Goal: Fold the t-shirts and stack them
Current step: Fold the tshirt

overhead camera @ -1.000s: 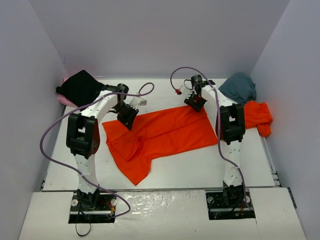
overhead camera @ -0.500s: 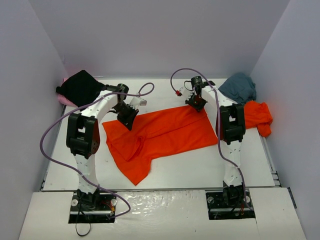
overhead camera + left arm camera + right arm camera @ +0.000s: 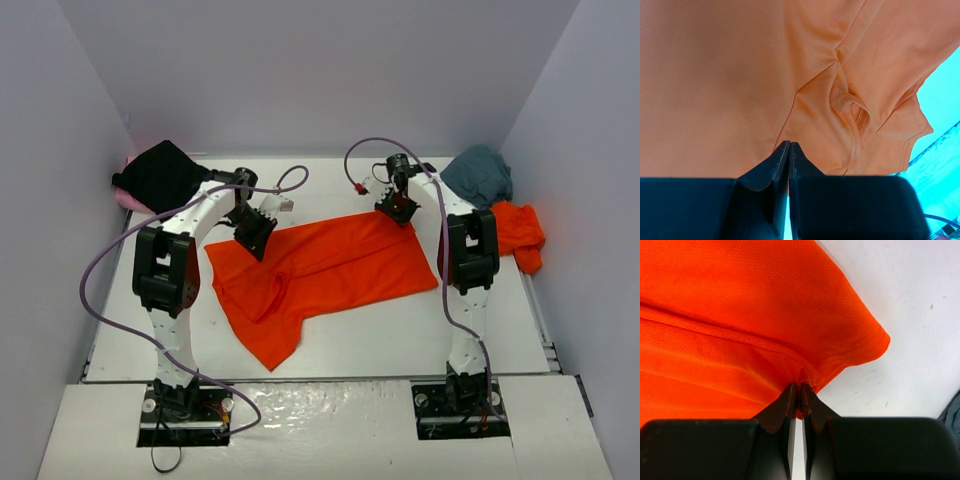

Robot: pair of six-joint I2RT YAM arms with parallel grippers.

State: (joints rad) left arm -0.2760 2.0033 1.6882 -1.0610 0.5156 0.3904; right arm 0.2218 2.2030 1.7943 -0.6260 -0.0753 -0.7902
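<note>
Orange-red cloth t-shirt (image 3: 330, 265) lies spread mid-frame; left gripper (image 3: 255, 240) is over it and right gripper (image 3: 400, 210) clamps its upper edge; bare white table (image 3: 400, 330) below.

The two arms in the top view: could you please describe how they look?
The left arm and right arm have white links with black joint blocks. A lilac cable loops along each. The left tool and right tool have black, wedge-shaped fingers.

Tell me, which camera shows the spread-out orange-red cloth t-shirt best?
The top external view: the spread orange-red cloth t-shirt lies almost whole there. The left wrist view shows only wrinkled folds, the right wrist view only one hemmed corner.
</note>
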